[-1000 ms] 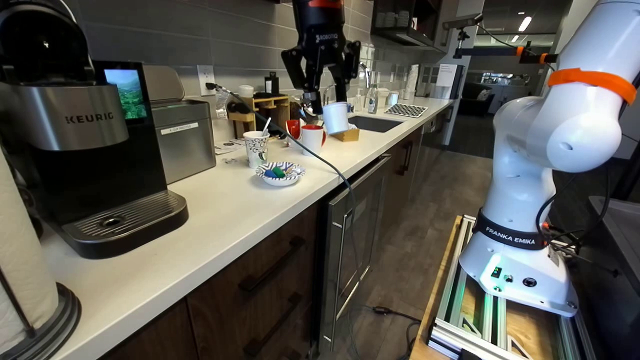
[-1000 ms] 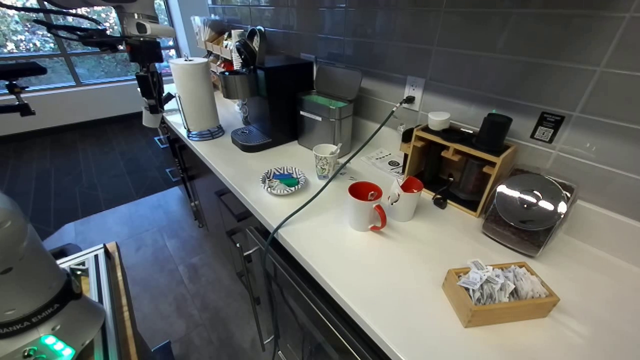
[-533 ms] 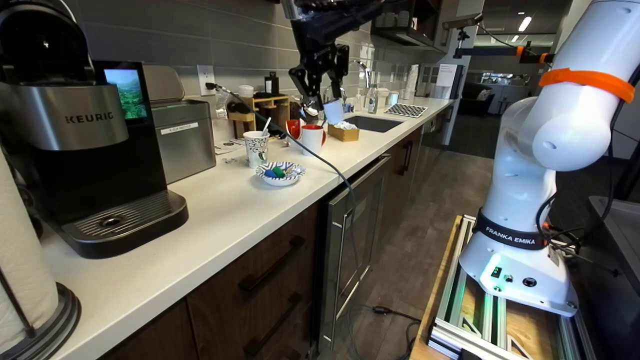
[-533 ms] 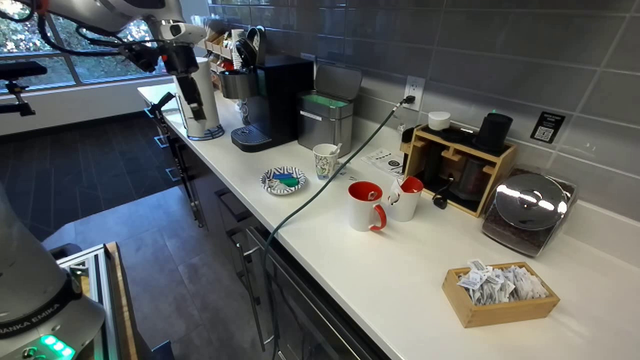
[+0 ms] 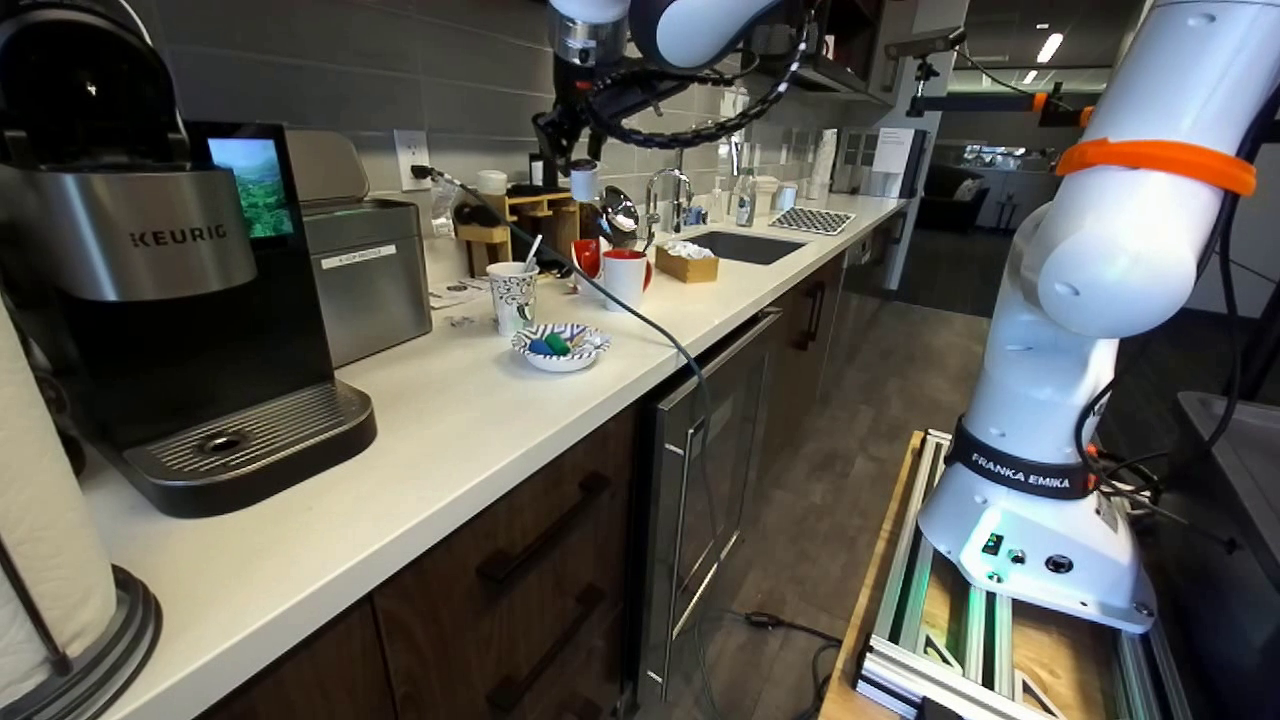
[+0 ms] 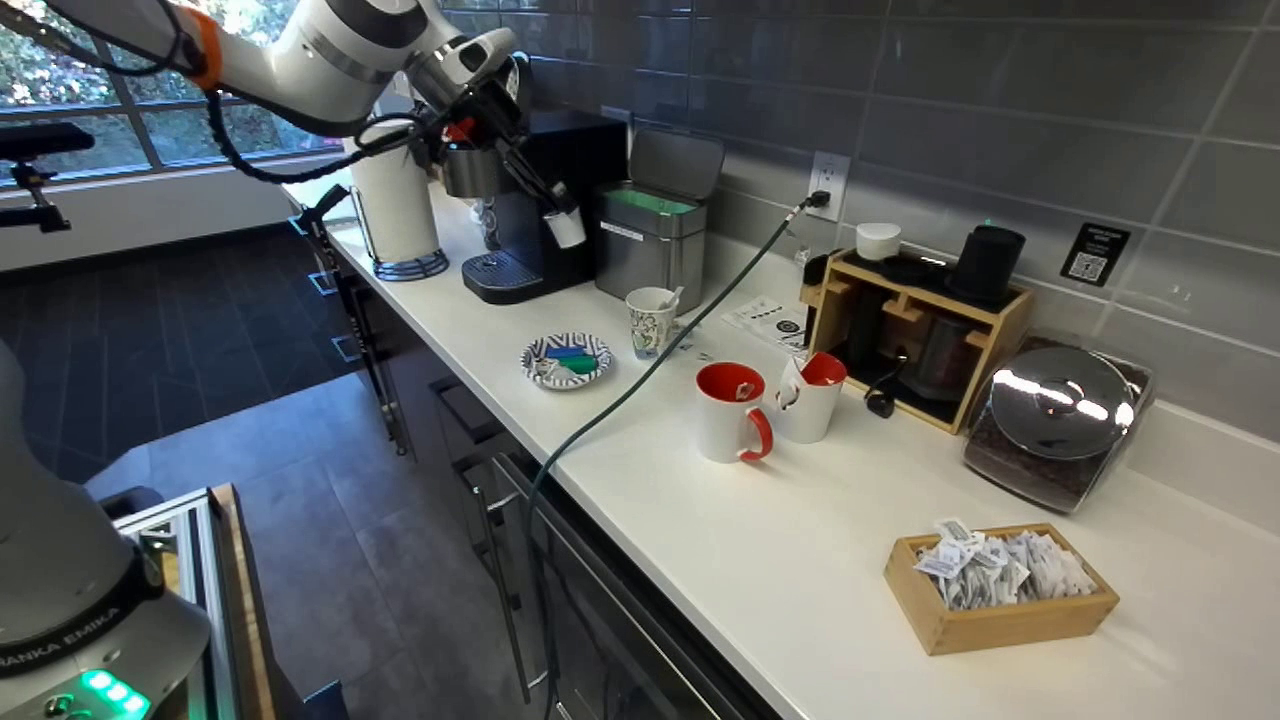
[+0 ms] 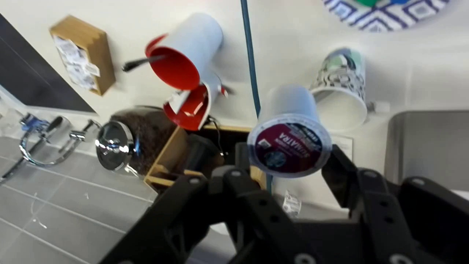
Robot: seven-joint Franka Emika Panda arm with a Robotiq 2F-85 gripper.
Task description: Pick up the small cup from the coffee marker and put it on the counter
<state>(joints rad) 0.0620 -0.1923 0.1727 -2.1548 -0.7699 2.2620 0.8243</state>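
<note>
The small cup is a white pod with a dark red lid (image 7: pixel 289 146) in the wrist view. My gripper (image 7: pixel 288 156) is shut on it, one finger (image 7: pixel 339 176) at each side. The pod also shows in both exterior views (image 5: pixel 584 182) (image 6: pixel 566 228). It hangs tilted below my gripper (image 6: pixel 550 195), in the air above the counter (image 6: pixel 880 540). In an exterior view it appears in front of the coffee machine (image 6: pixel 590 150). The machine (image 5: pixel 140 235) stands at the left in an exterior view, its top lid raised. The pod touches nothing but my fingers.
A dark cable (image 6: pixel 640 385) runs from the outlet across the counter and over its edge. A patterned paper cup (image 6: pixel 650 325), a bowl (image 6: pixel 540 378) with pods, red-and-white mugs (image 6: pixel 720 420), a metal bin (image 6: pixel 650 250), a wooden organizer (image 6: pixel 915 395) and a packet box (image 6: pixel 1010 630) stand there.
My gripper has swung with the pod from beside the paper towel roll over to in front of the coffee machine and bin, and has tilted. The pod stays held. The counter items have not moved.
</note>
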